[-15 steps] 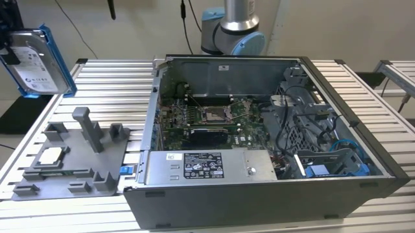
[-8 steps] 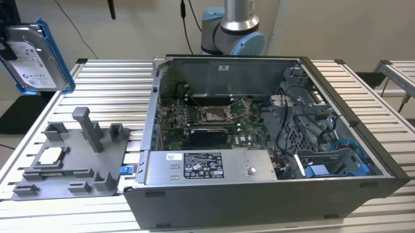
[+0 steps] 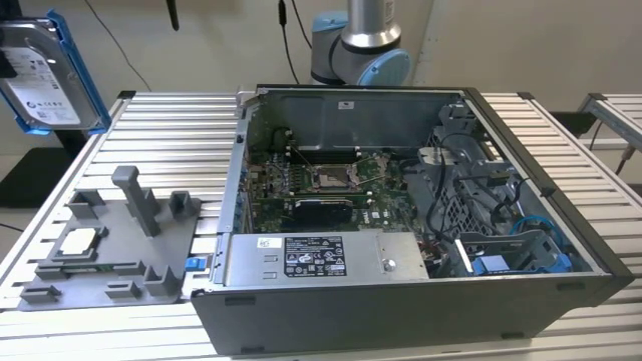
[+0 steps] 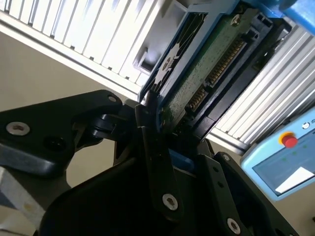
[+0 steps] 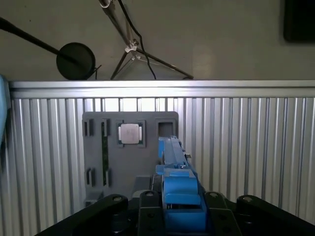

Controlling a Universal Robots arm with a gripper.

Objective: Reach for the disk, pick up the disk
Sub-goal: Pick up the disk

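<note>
We list, largest first:

1. Table [image 3: 561, 143] of ribbed metal slats, which bears the case and the grey fixture. The first wrist view looks down on its slats [image 5: 246, 147].
2. Open computer case [image 3: 401, 323], lying on its side with its boards and cables exposed in the exterior view.
3. Robot arm [image 3: 361, 45], whose silver and blue joint rises behind the case.
4. Grey fixture [image 3: 110, 248] on the table at the exterior view's left, beside the case. The first wrist view gives it from above [image 5: 128, 167].
5. Pale blue control pendant [image 4: 280, 167] with a red button, seen in the second wrist view.
6. The disk [image 3: 42, 75], held up off the table at the exterior view's left edge, well apart from the fixture. Its white label faces that camera. The second wrist view gives its other face [image 4: 206, 64], a green circuit board. The first wrist view gives it edge-on [image 5: 173, 162], as a blue strip over the fixture.
7. The gripper [image 4: 170, 132], with its black fingers [image 4: 147, 142] closed tight on the disk's end. The first wrist view shows the same grip [image 5: 179, 209].
8. Square silver chip [image 3: 80, 241], seated in a fixture pocket [image 5: 130, 133].
</note>
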